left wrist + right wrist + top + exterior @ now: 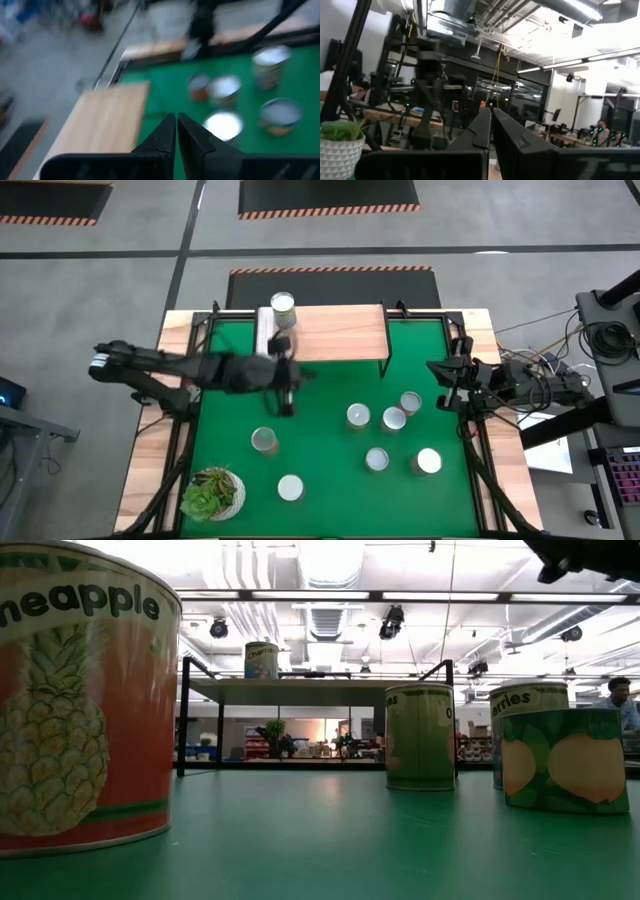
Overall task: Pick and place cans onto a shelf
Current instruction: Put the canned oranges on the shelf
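Observation:
One can (283, 306) stands upright on the left end of the light-wood shelf (335, 332) at the table's far side; it also shows in the low view (262, 660). Several more cans stand upright on the green mat, two at the near left (264, 440) and a group at the right (394, 420). My left gripper (292, 385) is shut and empty, in the air just near of the shelf's left part; its closed fingers show in the left wrist view (176, 125). My right gripper (437, 372) waits shut and empty at the table's right edge (491, 117).
A potted green succulent (212, 492) stands at the near left corner. The shelf's black legs (384, 365) stand on the mat. A black frame rail (175, 450) and wooden rim (150, 470) border the mat. Bare board lies right of the can on the shelf.

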You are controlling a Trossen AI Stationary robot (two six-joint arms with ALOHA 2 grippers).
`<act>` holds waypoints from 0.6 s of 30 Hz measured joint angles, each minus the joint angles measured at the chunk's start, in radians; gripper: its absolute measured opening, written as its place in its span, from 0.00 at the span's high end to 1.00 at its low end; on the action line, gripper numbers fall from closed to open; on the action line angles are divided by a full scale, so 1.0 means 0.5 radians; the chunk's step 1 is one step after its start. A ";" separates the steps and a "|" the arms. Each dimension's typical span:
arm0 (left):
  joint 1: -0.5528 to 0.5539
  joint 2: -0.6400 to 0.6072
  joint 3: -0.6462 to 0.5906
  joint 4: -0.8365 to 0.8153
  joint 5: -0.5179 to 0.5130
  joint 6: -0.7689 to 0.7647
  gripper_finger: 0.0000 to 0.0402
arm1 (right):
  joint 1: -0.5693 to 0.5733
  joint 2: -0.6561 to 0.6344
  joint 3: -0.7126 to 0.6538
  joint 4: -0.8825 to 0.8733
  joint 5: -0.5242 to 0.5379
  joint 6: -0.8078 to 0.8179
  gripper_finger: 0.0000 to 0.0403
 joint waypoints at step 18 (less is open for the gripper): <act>-0.481 -0.707 -0.716 0.451 -0.687 0.091 1.00 | 0.098 1.133 1.000 -1.324 -0.139 1.009 0.98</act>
